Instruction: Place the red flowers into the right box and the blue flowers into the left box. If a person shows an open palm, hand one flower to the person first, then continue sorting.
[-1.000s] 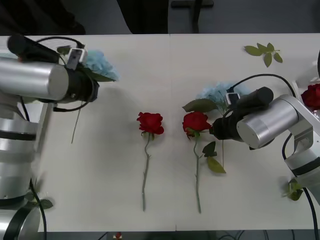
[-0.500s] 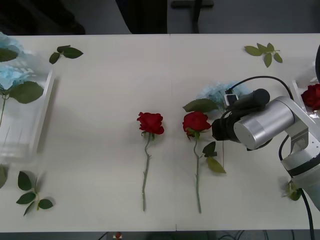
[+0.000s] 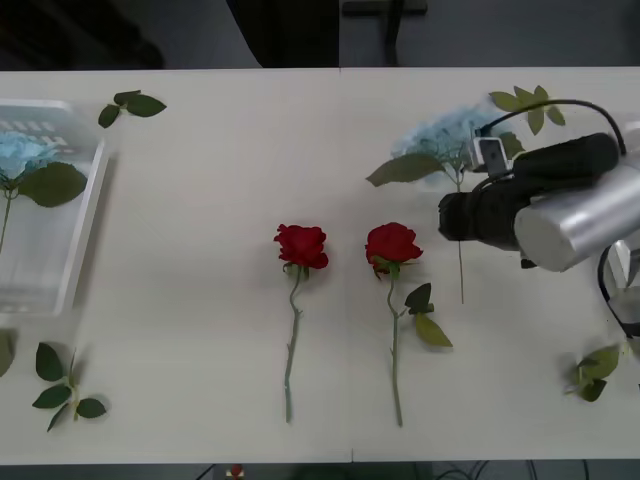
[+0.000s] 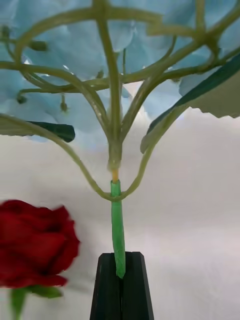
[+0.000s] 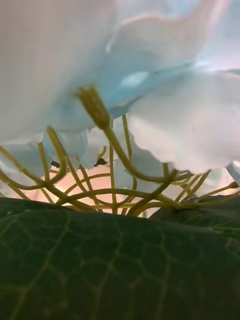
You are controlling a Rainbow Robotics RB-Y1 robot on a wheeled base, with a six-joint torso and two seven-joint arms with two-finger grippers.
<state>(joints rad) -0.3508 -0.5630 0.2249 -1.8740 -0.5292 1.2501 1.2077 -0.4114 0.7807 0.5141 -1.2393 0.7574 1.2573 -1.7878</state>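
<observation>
Blue hydrangea (image 3: 440, 135) hangs near your table's (image 3: 200, 250) far right corner, its stem pinched between the closed black fingers of your right gripper (image 4: 121, 280). Two red roses (image 3: 301, 245) lie mid-table toward the near edge. Another hydrangea (image 3: 22, 152) rests in the left box (image 3: 85, 225) at the left edge. Your left gripper's state: cannot tell.
</observation>
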